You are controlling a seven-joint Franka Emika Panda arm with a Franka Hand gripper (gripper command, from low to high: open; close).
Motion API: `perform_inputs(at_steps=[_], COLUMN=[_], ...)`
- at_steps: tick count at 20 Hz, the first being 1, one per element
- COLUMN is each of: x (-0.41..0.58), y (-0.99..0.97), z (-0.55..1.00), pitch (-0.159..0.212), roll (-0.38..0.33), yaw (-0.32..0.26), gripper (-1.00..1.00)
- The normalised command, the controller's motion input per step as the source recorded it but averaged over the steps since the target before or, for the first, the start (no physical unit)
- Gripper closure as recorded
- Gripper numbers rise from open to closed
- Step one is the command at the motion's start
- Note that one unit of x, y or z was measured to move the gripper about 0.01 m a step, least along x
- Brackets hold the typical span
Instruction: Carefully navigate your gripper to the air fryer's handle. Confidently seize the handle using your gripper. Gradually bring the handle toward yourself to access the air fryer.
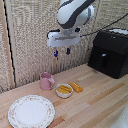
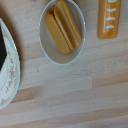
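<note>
Currently the pincer [image 1: 61, 51] hangs high above the bench [image 1: 100, 97], well apart from the air fryer [image 1: 110, 52] and on the exterior view's left of it. Its two blue-tipped fingers [image 1: 68, 50] point downward with a wide gap between them, holding nothing. The air fryer stands at the rear of the bench, and its handle [image 1: 103, 60] shows as a short dark bar on the front drawer, untouched.

Relative to the air fryer, the remaining objects all lie toward the exterior view's left and nearer the camera: a pink mug [image 1: 46, 80], a small bowl [image 2: 62, 31] holding yellow pieces, an orange object [image 2: 109, 18] just beside the bowl, and a patterned plate [image 1: 31, 111] farthest from the air fryer. The wrist view looks straight down on the bowl, the orange object and the plate's rim; the air fryer does not appear in it, but part of a finger shows at its left edge.

By judgement, the approach step is in hand and has barely begun. The next move calls for travelling across toward the air fryer, descending to handle height, and turning the fingers to straddle the bar before closing.
</note>
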Motion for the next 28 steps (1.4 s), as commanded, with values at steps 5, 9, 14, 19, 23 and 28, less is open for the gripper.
perform_inputs(at_steps=[5, 9, 14, 19, 23, 28], x=[0.0, 0.0, 0.043, 0.102, 0.014, -0.042], y=[0.04, -0.02, -0.04, -0.08, -0.1, -0.06], z=[-0.1, -0.12, -0.11, -0.06, -0.1, -0.08], pitch=[-0.011, 0.018, 0.003, -0.006, -0.011, -0.05], roll=[-0.121, -0.149, -0.207, -0.335, -0.375, -0.375], yaw=[-0.328, -0.375, -0.347, -0.239, -0.164, -0.115], gripper=[-1.0, -1.0, -1.0, -1.0, -1.0, -1.0])
